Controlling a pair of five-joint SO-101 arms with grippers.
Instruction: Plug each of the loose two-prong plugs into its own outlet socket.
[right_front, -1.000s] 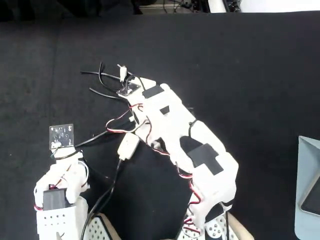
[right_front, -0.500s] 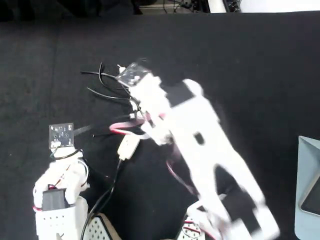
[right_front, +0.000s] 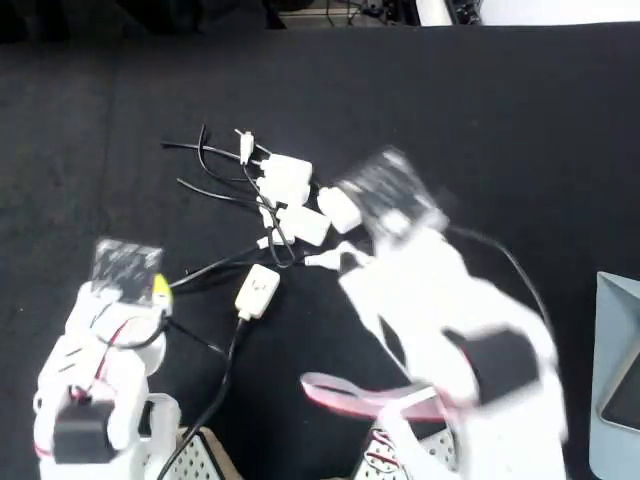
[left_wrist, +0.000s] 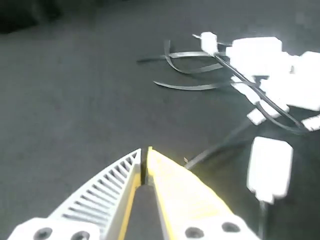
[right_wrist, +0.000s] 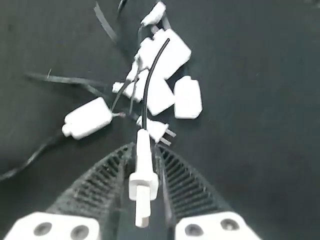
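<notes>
right pincer (right_wrist: 143, 150) around white plug (right_wrist: 142, 186), outlet sockets (right_wrist: 167, 55) near its tips

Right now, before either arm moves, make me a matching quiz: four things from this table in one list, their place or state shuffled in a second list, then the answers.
Things
1. left pincer
2. right pincer
3. lone white block
4. grey tray

Place or state
A. at the right edge of the high view
B. shut on a white plug
C. shut, holding nothing
D. lying by itself, apart from the white cluster

Pairs: 1-C, 2-B, 3-D, 4-A
</notes>
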